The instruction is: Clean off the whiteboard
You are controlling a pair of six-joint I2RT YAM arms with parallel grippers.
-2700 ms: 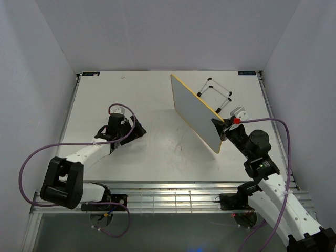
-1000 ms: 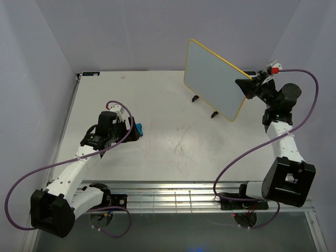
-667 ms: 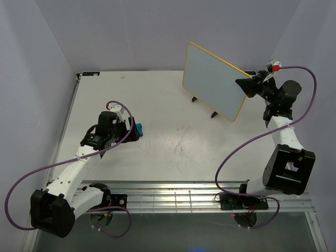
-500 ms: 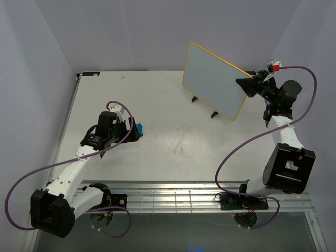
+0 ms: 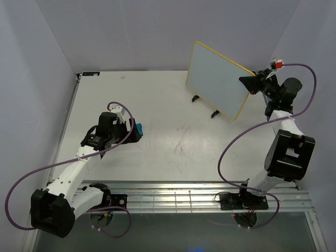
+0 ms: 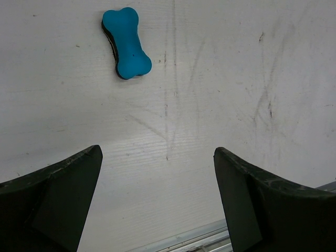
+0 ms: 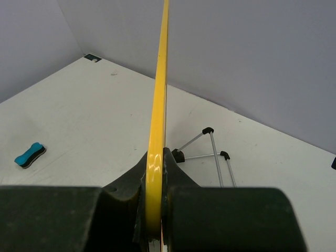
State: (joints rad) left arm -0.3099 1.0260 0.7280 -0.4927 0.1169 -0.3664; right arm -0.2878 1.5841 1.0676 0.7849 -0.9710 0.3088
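Observation:
The whiteboard (image 5: 216,80), white with a yellow frame, is held standing on its wire stand at the back right, its face blank in the top view. My right gripper (image 5: 251,84) is shut on its right edge. The right wrist view shows the yellow edge (image 7: 159,94) clamped between the fingers of the right gripper (image 7: 156,184). The blue bone-shaped eraser (image 5: 138,129) lies on the table just ahead of my left gripper (image 5: 131,132). In the left wrist view the eraser (image 6: 126,43) lies beyond the left gripper (image 6: 157,210), which is open and empty.
The board's black wire stand feet (image 5: 214,114) show below its lower edge, and the wire stand (image 7: 210,149) shows in the right wrist view. The table's metal front rail (image 5: 173,189) runs along the near edge. Pale grey walls enclose the table (image 5: 173,152).
My right gripper has moved the whiteboard onto its wire stand at the back right, and in the last second shifted it slightly right. The left arm has stayed still over the last second.

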